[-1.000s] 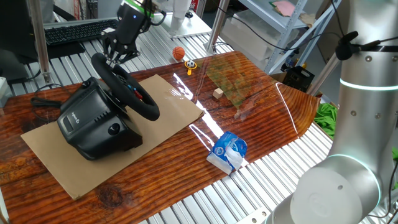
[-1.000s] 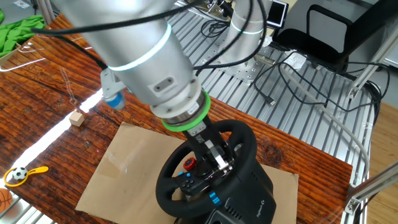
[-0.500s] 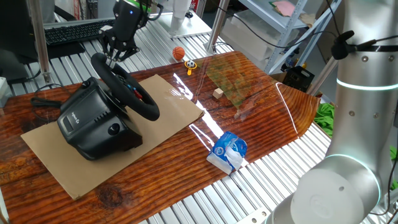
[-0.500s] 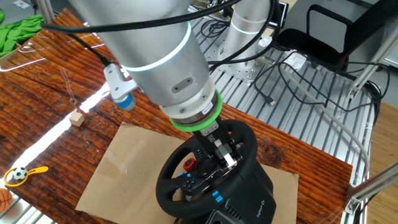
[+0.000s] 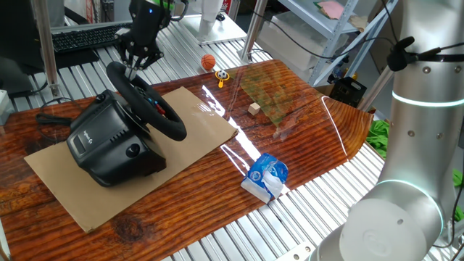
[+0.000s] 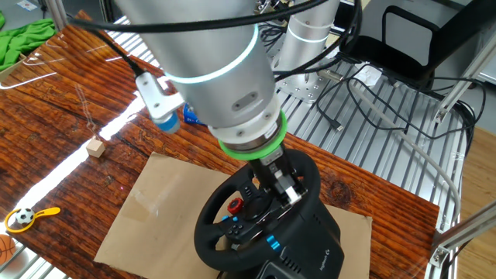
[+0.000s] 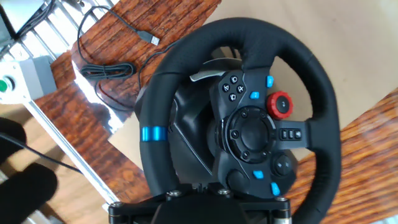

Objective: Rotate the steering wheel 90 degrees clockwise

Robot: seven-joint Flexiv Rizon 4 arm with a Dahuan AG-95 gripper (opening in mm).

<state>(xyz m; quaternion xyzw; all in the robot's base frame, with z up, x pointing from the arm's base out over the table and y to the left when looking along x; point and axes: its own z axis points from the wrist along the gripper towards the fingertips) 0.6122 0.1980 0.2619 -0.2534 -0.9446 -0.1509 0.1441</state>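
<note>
The black steering wheel (image 5: 161, 114) stands tilted on its bulky black base (image 5: 101, 141) with a white logo, on a cardboard sheet. In the hand view its hub (image 7: 249, 127) shows a red button and small blue buttons, and a blue stripe sits on the left of the rim (image 7: 152, 134). My gripper (image 5: 130, 67) is at the far top of the rim, shut, with its fingers inside the rim. In the other fixed view the gripper (image 6: 285, 188) is against the inside of the rim's upper right part. In the hand view the gripper (image 7: 199, 190) covers the rim at the bottom edge; the fingertips are hidden.
The cardboard sheet (image 5: 199, 119) lies on the wooden table. A black keyboard (image 5: 87, 36) lies behind. An orange ball (image 5: 208, 62), a wooden cube (image 5: 254, 109), a clear sheet (image 5: 272, 90) and a blue-white packet (image 5: 267, 175) lie to the right. A black cable (image 7: 106, 68) runs beside the base.
My gripper has moved along the rim, to the right in the other fixed view, and the rim's blue stripe has shifted slightly with it.
</note>
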